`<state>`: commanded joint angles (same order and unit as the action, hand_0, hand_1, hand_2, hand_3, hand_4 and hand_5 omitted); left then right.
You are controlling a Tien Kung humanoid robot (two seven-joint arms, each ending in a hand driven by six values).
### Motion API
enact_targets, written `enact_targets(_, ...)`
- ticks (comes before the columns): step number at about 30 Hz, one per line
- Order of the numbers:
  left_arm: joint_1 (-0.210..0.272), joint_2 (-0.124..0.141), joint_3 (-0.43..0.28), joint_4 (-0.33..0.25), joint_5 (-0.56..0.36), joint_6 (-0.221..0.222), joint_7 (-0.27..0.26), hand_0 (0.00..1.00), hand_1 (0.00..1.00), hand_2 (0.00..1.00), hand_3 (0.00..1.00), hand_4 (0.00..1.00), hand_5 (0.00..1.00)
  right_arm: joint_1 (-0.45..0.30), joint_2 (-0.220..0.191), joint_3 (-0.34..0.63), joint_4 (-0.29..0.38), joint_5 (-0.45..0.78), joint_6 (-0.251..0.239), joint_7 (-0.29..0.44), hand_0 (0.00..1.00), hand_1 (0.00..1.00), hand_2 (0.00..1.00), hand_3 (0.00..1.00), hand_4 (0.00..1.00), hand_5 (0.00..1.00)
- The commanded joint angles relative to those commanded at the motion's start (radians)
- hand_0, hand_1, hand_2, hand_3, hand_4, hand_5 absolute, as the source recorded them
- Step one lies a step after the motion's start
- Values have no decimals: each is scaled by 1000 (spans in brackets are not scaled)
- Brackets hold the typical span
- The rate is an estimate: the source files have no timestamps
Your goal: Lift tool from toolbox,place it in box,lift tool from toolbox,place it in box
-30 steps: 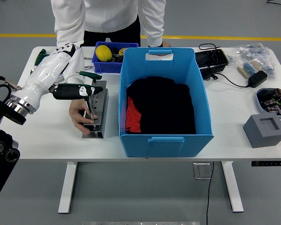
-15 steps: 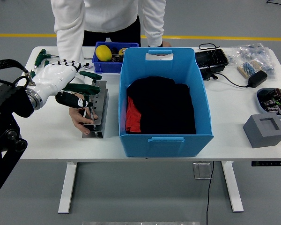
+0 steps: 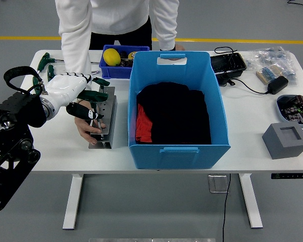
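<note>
One white table (image 3: pixel 50 136) on grey floor (image 3: pixel 141 212).

white table (image 3: pixel 50 138); big light-blue box (image 3: pixel 178 151) with black and red cloth (image 3: pixel 171 118) inside; small dark-blue bin (image 3: pixel 113 69) holding a yellow ball (image 3: pixel 111 57); grey metal tool block (image 3: pixel 103 121); green-handled tools (image 3: pixel 96 81); white, black-tipped left hand (image 3: pixel 70 93); white sleeve (image 3: pixel 76 35).

The left hand (image 3: pixel 70 93) reaches in from the left, fingers (image 3: pixel 86 112) spread, holding nothing.
</note>
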<state>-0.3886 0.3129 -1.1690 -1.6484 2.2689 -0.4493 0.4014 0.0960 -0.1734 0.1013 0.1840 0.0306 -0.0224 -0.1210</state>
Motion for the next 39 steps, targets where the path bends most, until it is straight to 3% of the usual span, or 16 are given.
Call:
enact_targets(4,-9,-1,10,3,0,4,22,760,721,675,757,998,506,0,0,-1,0,0,1,0,636,671,774,652,777,744)
enact_targets(5,-11,-1,12,3,0,7,28,656,599,521,667,998,630,0,0,-2,0,0,1,0,637,671,774,651,777,743)
enact_targets(10,-20,-1,23,15,0,24,49,656,599,521,667,998,630,-1,1,-4,0,2,1,0,637,671,774,651,777,743)
enact_targets(11,-20,-1,25,17,0,28,52,567,512,436,604,998,688,-2,1,-5,0,3,1,0,636,670,774,650,778,744)
enact_targets(22,-16,-6,41,55,0,64,67,531,470,404,581,998,733,-6,3,-21,0,17,1,1,635,670,774,650,779,745)
enact_targets(23,-16,-6,43,58,0,76,63,451,351,307,482,998,879,-7,3,-22,0,19,1,1,635,670,773,650,779,745)
enact_targets(24,-17,-6,47,63,0,103,58,451,351,307,482,998,879,-7,2,-25,0,20,1,2,635,670,773,650,779,745)
enact_targets(26,-21,-7,52,72,0,116,59,451,351,307,482,998,879,-7,2,-26,0,21,0,2,635,670,773,650,779,745)
enact_targets(29,-26,-7,58,80,0,112,70,451,351,307,482,998,879,-7,2,-27,0,23,0,3,635,670,773,650,779,745)
enact_targets(30,-27,-7,60,83,0,112,72,416,289,264,401,998,923,-7,2,-27,0,22,0,3,637,669,771,649,779,745)
enact_targets(35,-31,-6,73,93,0,111,74,416,289,264,401,998,923,-5,1,-23,0,18,0,2,637,669,771,649,779,745)
enact_targets(36,-32,-5,77,95,0,111,74,372,258,230,321,998,937,-5,1,-22,0,18,0,2,633,669,771,647,779,745)
enact_targets(39,-36,-5,83,99,0,111,74,372,258,230,321,998,937,-3,0,-20,0,15,0,2,633,669,771,647,779,745)
